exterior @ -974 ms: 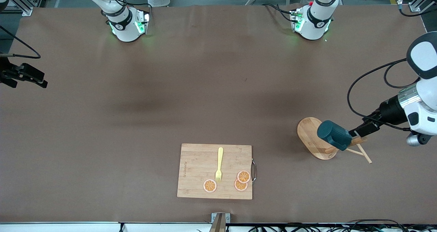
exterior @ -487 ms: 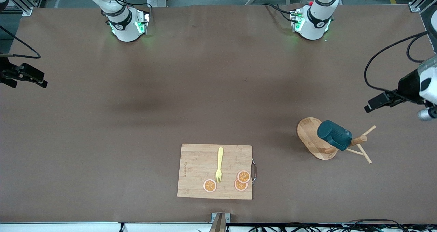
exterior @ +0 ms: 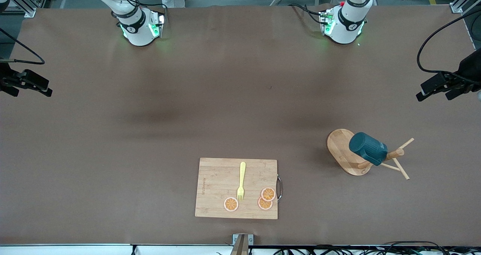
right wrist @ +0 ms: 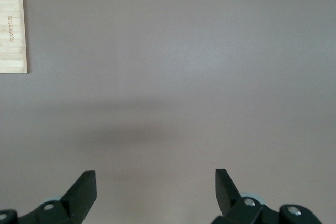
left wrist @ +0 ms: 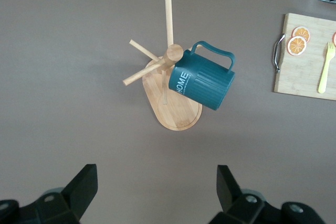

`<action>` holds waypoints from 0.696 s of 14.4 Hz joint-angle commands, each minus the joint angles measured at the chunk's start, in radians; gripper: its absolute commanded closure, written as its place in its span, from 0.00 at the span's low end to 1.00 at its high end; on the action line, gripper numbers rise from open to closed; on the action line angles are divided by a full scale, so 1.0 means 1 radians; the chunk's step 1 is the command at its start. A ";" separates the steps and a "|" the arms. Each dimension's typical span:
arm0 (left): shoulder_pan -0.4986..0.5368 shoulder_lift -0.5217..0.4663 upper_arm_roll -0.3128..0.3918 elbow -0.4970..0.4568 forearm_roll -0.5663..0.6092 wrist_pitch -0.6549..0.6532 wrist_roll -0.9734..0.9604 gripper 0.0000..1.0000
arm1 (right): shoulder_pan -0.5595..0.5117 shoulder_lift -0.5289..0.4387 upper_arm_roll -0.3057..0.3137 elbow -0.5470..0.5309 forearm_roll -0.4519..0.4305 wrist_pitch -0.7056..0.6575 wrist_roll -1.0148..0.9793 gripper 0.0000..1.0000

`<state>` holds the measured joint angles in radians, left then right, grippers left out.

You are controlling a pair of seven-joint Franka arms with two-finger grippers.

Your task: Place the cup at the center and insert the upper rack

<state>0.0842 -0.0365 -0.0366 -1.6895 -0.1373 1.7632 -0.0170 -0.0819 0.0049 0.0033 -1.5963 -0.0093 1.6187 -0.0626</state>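
1. Cup [exterior: 367, 148] hangs on upper rack [exterior: 345, 152], near the worktop [exterior: 225, 108] edge at the left arm's end.
2. Left gripper [exterior: 436, 86] open, empty, above that edge.
3. Right gripper [exterior: 32, 85] open, empty, waiting at the right arm's end.

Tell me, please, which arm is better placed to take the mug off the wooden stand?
Probably the left: its gripper hangs open at the stand's end of the table, mug in its wrist view. The right gripper waits at the other end.

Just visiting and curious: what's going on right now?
Left gripper open, up by its table end; right gripper open, waiting. Cup hangs on upper rack. Nothing blocking.
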 commanded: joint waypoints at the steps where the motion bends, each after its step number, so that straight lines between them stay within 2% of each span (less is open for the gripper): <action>1: 0.002 -0.023 -0.009 -0.016 0.018 -0.002 0.015 0.00 | 0.002 -0.026 0.001 -0.025 -0.015 0.010 0.010 0.00; 5: -0.007 -0.029 -0.011 -0.013 0.018 -0.002 0.015 0.00 | 0.002 -0.025 0.001 -0.025 -0.014 0.010 0.010 0.00; 10: -0.066 -0.026 0.011 -0.010 0.015 0.009 0.014 0.00 | 0.002 -0.025 0.001 -0.025 -0.014 0.010 0.012 0.00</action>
<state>0.0410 -0.0465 -0.0400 -1.6900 -0.1373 1.7650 -0.0158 -0.0819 0.0049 0.0032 -1.5963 -0.0094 1.6188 -0.0626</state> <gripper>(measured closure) 0.000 0.000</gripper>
